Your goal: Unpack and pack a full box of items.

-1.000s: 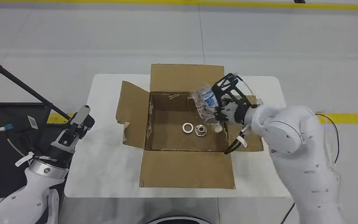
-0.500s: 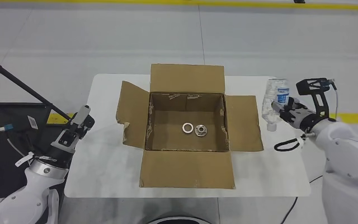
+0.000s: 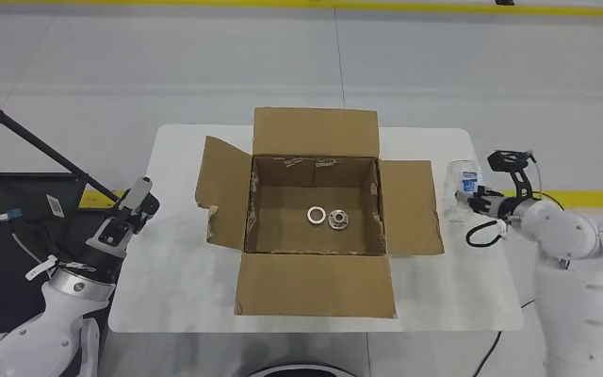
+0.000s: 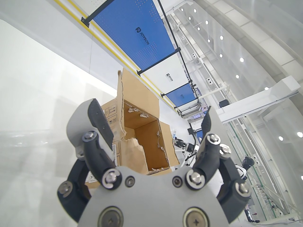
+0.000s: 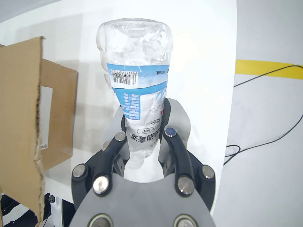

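Left tool (image 4: 151, 112): nearest to me, at the worktop's (image 3: 179, 283) 9 o'clock edge, well apart from the box. Its dark pads (image 4: 100, 121) are spread wide, released, with nothing between them.
Near flap (image 3: 316, 283): folded out flat towards 6 o'clock, reaching almost to the worktop's near edge.
Box (image 3: 316, 172): brown cardboard, open, in the middle of the white worktop, with all four flaps turned outward.
Inside the box: two small round metal pieces lie on the floor of the box, a pale ring (image 3: 315, 216) and, just beside it at 3 o'clock, a darker disc (image 3: 338, 221). I cannot tell whether they touch.
Left flap (image 3: 221, 203): stands out at 9 o'clock, its edge torn and ragged.
Right flap (image 3: 412, 207): lies flat at 3 o'clock, between the box and the bottle.
Right tool (image 5: 144, 116): at 3 o'clock of the box, over the worktop's right edge. It is clenched on the bottle's narrow end, one finger (image 5: 167, 112) on each side of it.
Bottle (image 5: 135, 55): clear crumpled plastic with a blue and white label, just beyond the right flap's outer edge. Its broad base points away from the wrist. Whether it rests on the worktop I cannot tell.
Far flap (image 3: 316, 130): laid back towards 12 o'clock.
Floor: pale grey, with a yellow line (image 3: 301, 6) at 12 o'clock.
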### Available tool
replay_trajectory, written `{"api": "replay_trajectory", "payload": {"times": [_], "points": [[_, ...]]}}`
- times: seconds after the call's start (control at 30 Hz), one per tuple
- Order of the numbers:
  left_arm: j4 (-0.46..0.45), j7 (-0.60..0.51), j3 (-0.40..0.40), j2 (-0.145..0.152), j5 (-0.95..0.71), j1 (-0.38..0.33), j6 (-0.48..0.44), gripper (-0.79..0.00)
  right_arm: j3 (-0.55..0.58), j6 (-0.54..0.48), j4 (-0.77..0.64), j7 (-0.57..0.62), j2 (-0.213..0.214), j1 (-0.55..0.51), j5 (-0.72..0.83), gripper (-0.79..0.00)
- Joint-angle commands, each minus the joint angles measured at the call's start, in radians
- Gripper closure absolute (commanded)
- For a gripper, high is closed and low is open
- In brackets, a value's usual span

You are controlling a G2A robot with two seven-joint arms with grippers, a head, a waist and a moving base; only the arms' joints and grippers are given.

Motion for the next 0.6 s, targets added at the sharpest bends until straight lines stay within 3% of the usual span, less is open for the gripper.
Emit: {"api": "replay_trajectory", "payload": {"times": [0.0, 0.3, 0.53, 0.57], "points": [[0.0, 0.0, 0.0, 0.0, 0.0, 0.0, 0.0, -0.785, -0.029, -0.004, 0.062, -0.005, 0.0, 0.04, -0.008, 0.0], [0.0, 0.0, 0.0, 0.0, 0.0, 0.0, 0.0, -0.785, -0.105, -0.017, 0.262, -0.023, 0.002, 0.146, -0.018, -0.018], [0.0, 0.0, 0.0, 0.0, 0.0, 0.0, 0.0, -0.785, -0.135, -0.019, 0.348, -0.064, 0.004, 0.175, -0.011, -0.283], [0.0, 0.0, 0.0, 0.0, 0.0, 0.0, 0.0, -0.785, -0.137, -0.018, 0.351, -0.068, 0.005, 0.175, -0.01, -0.428]]}}
